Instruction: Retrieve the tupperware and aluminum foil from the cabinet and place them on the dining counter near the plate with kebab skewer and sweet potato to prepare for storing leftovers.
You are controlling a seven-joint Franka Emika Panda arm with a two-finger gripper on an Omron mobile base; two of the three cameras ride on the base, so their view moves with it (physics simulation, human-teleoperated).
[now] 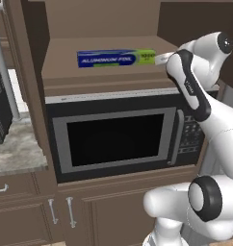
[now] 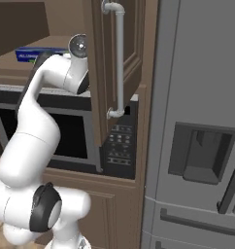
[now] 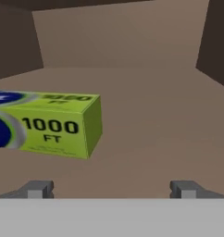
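Left base view: aluminum foil lies flat on the cabinet shelf above the microwave; right base view: cabinet door swung open; hand view: gripper fingers spread wide, empty, foil's green end ahead-left.

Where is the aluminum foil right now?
The aluminum foil lies on the open cabinet shelf above the microwave; in the hand view its green end sits left of the open tool.

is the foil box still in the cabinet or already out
In. The aluminum foil lies flat on the shelf of the open cabinet above the microwave; the open pincer is beside its green end, not touching.
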